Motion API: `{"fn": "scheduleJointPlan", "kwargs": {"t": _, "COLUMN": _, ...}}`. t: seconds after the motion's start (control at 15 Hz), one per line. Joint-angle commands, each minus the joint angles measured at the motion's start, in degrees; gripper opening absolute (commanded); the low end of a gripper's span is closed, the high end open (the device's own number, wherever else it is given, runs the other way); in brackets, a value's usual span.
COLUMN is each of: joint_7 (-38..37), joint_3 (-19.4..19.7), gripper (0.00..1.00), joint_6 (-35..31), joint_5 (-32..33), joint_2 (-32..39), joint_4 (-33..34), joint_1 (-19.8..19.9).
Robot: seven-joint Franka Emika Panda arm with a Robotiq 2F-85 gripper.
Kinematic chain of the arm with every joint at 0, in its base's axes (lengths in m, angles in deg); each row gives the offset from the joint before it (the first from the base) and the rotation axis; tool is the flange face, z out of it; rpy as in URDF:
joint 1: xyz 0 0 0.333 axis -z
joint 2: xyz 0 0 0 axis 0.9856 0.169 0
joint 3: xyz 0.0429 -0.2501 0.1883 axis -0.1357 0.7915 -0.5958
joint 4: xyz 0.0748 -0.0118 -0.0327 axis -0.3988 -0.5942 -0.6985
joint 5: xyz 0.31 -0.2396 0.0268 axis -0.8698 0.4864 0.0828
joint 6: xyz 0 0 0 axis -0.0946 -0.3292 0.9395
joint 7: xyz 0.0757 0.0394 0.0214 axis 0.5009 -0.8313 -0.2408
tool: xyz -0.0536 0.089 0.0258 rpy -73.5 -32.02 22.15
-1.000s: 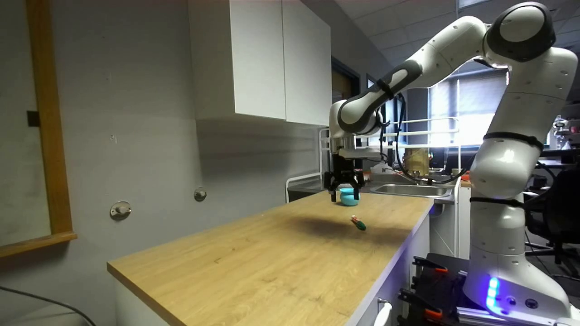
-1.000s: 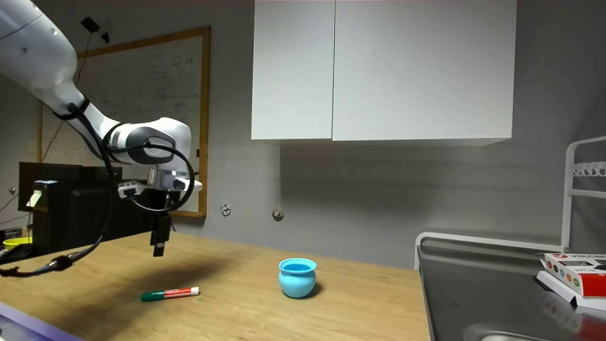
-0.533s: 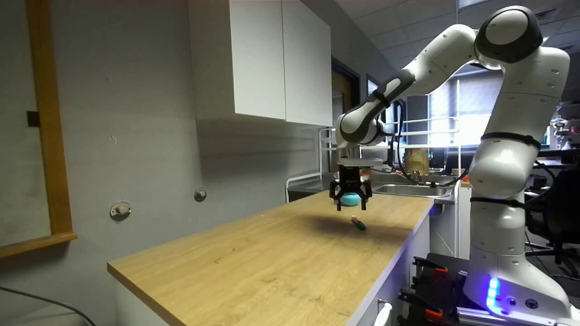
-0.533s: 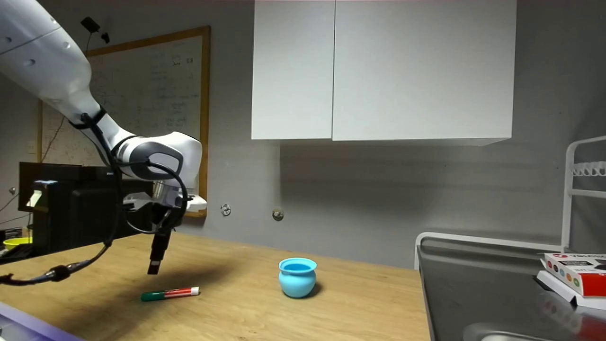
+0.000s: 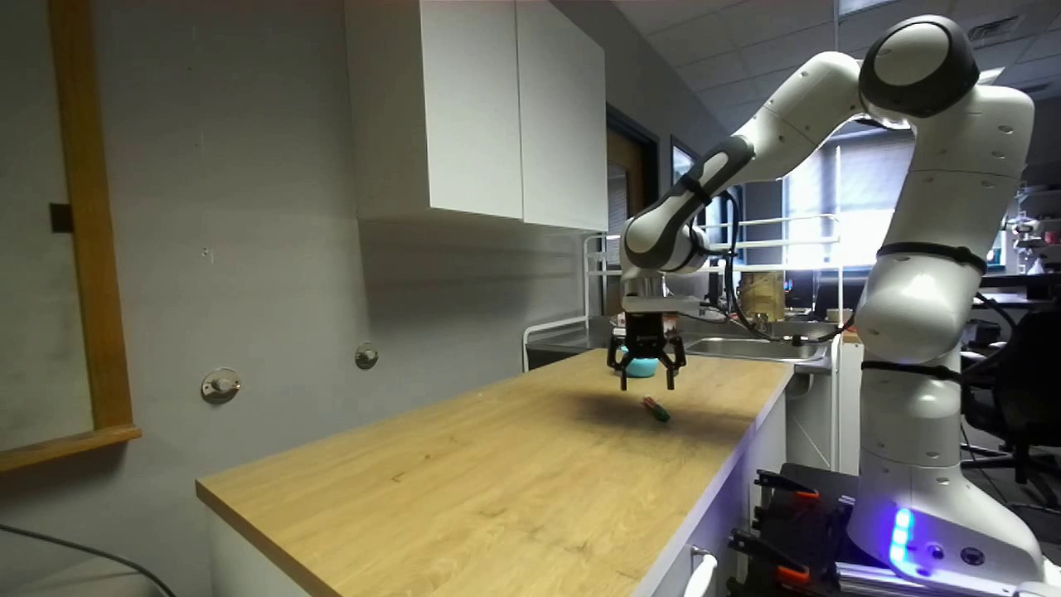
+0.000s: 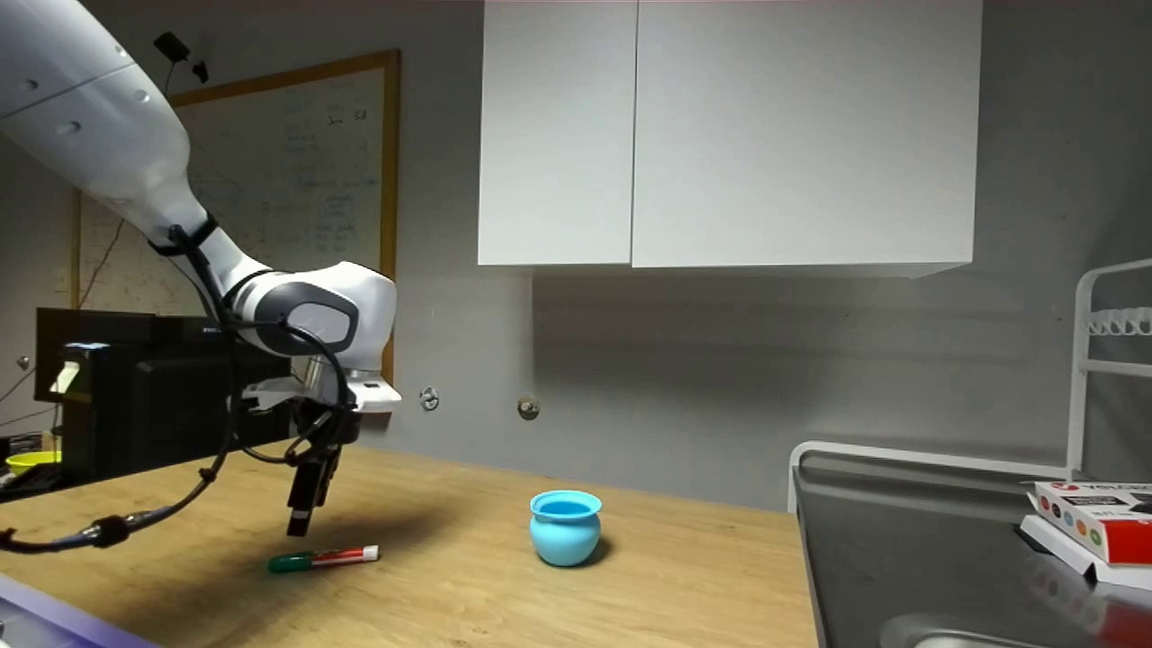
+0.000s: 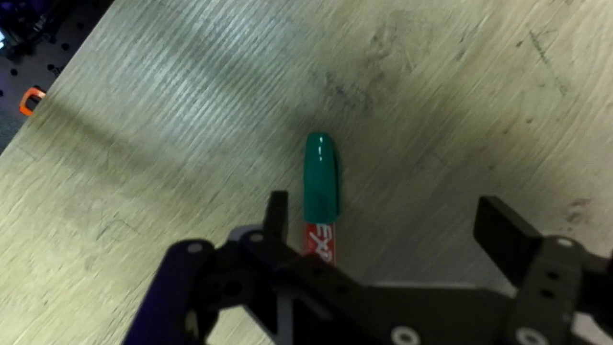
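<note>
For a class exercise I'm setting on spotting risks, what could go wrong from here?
In the wrist view, the marker appears nearer one finger of the open gripper, so closing might shove it sideways. The marker looks round and lies on its side on the counter, so a nudge could roll it. A cable hangs loosely from the arm and might snag.

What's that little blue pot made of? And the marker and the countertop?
Blue pot: smooth and evenly coloured, maybe plastic or painted clay; I can't tell which.
Marker: probably glossy hard plastic, since its green cap shows bright white glints.
Countertop: wood or a wood-look sheet, with a slight sheen; you can see grain streaks.
</note>
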Motion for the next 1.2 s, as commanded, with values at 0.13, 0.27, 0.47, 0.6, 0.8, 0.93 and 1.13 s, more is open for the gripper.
{"fn": "scheduleJointPlan", "kwargs": {"t": 0.13, "joint_7": -5.6, "joint_3": 0.2, "gripper": 1.00, "joint_6": -2.6, "joint_5": 2.9, "joint_2": 5.6, "joint_4": 2.3, "joint_1": 0.2}}
{"fn": "scheduleJointPlan", "kwargs": {"t": 0.27, "joint_7": -6.9, "joint_3": 0.4, "gripper": 1.00, "joint_6": -2.9, "joint_5": 3.7, "joint_2": 6.8, "joint_4": 2.8, "joint_1": 0.0}}
{"fn": "scheduleJointPlan", "kwargs": {"t": 0.47, "joint_7": -8.0, "joint_3": 1.0, "gripper": 1.00, "joint_6": -3.1, "joint_5": 4.5, "joint_2": 8.2, "joint_4": 3.4, "joint_1": -0.1}}
{"fn": "scheduleJointPlan", "kwargs": {"t": 0.6, "joint_7": -8.0, "joint_3": 1.5, "gripper": 1.00, "joint_6": -3.2, "joint_5": 4.4, "joint_2": 8.9, "joint_4": 3.6, "joint_1": -0.2}}
{"fn": "scheduleJointPlan", "kwargs": {"t": 0.8, "joint_7": -7.5, "joint_3": 2.2, "gripper": 1.00, "joint_6": -3.6, "joint_5": 3.7, "joint_2": 9.7, "joint_4": 3.8, "joint_1": -0.3}}
{"fn": "scheduleJointPlan", "kwargs": {"t": 0.93, "joint_7": -7.4, "joint_3": 2.5, "gripper": 1.00, "joint_6": -3.9, "joint_5": 3.7, "joint_2": 10.1, "joint_4": 3.9, "joint_1": -0.4}}
{"fn": "scheduleJointPlan", "kwargs": {"t": 1.13, "joint_7": -7.6, "joint_3": 2.7, "gripper": 0.68, "joint_6": -4.5, "joint_5": 3.8, "joint_2": 10.5, "joint_4": 4.1, "joint_1": -0.5}}
